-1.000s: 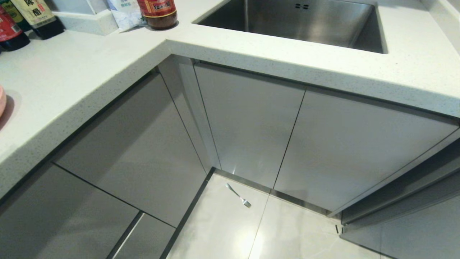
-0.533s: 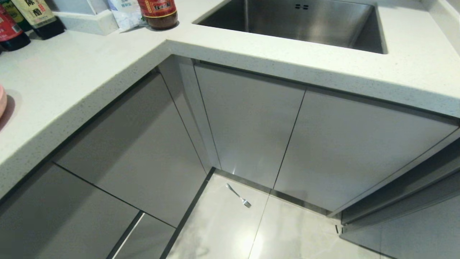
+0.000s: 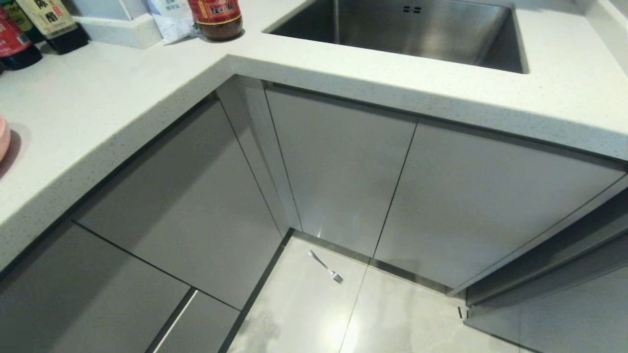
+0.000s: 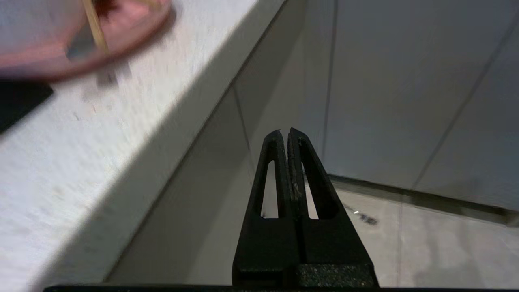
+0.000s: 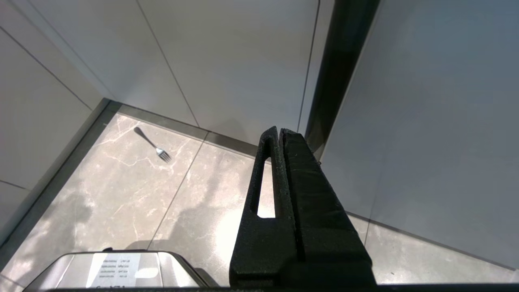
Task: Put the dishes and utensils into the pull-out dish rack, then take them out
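Observation:
A silver fork (image 3: pixel 325 267) lies on the floor tiles in the corner below the closed cabinet fronts; it also shows in the right wrist view (image 5: pixel 153 144) and, blurred, in the left wrist view (image 4: pixel 363 217). The pale-pink plate (image 4: pixel 81 44) sits on the white counter with a wooden chopstick (image 4: pixel 94 26) lying across it; only its rim (image 3: pixel 2 137) shows at the head view's left edge. My left gripper (image 4: pixel 285 133) is shut and empty, beside the counter edge and below the plate's level. My right gripper (image 5: pixel 279 130) is shut and empty, low before the cabinet. The pull-out dish rack is out of view.
An L-shaped white counter (image 3: pixel 147 98) holds a steel sink (image 3: pixel 407 29), a sauce jar (image 3: pixel 216 17) and bottles (image 3: pixel 44 24) at the back left. Grey cabinet fronts (image 3: pixel 343 166) are all shut. My base (image 5: pixel 117 269) stands on the floor tiles.

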Controlling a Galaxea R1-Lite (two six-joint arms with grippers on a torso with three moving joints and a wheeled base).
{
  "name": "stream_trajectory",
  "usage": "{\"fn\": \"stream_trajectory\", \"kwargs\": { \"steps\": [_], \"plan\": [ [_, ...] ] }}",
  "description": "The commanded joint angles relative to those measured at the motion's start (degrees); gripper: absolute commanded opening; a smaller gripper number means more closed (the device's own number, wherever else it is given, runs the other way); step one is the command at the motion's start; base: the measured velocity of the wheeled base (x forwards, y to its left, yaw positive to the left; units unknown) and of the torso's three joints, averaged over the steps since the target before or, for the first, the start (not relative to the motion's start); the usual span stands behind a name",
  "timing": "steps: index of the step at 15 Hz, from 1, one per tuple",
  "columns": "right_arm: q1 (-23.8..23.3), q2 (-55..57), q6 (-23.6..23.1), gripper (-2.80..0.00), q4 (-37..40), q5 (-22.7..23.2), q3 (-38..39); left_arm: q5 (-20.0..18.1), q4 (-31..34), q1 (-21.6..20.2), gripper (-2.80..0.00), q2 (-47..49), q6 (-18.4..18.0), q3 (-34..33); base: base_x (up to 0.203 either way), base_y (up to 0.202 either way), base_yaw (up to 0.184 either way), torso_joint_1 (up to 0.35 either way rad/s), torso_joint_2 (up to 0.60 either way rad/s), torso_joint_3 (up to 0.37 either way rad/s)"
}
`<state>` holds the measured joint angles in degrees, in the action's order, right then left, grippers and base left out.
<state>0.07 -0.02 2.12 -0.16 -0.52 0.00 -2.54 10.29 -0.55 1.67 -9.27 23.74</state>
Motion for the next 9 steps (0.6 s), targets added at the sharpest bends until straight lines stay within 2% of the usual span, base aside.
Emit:
{"fn": "stream_trajectory", "kwargs": {
  "steps": [1,3,4,5,6,7,9],
  "plan": [
    [0.01,0.02,0.01,-2.80,-0.02,0.00,0.00,1.30,-9.20,0.09,-2.80,-1.45,-0.56,-10.17,0.000,0.000,0.000,0.000,0.00,0.000],
    [0.01,0.02,-0.01,-2.80,-0.02,0.00,0.00,2.99,-18.72,0.12,-2.80,-1.48,-2.60,-21.22,0.000,0.000,0.000,0.000,0.00,0.000],
    [0.01,0.02,0.01,-2.80,-0.02,0.00,0.00,3.51,-19.83,0.13,-2.80,-1.49,-3.13,-23.59,0.000,0.000,0.000,0.000,0.00,0.000],
    [0.01,0.02,0.00,-2.80,-0.02,0.00,0.00,3.71,-16.96,0.14,-2.80,-1.50,-2.87,-23.92,0.000,0.000,0.000,0.000,0.00,0.000],
    [0.01,0.02,-0.09,-2.80,-0.02,0.00,0.00,2.79,-13.12,0.17,-2.80,-1.49,-0.41,-23.67,0.000,0.000,0.000,0.000,0.00,0.000],
    [0.01,0.02,-0.01,-2.80,-0.02,0.00,0.00,1.14,-11.16,0.15,-2.80,-1.45,1.33,-23.73,0.000,0.000,0.000,0.000,0.00,0.000],
    [0.01,0.02,-0.01,-2.80,-0.02,0.00,0.00,1.04,-9.71,0.12,-2.80,-1.44,3.13,-23.74,0.000,0.000,0.000,0.000,0.00,0.000]
  ]
}}
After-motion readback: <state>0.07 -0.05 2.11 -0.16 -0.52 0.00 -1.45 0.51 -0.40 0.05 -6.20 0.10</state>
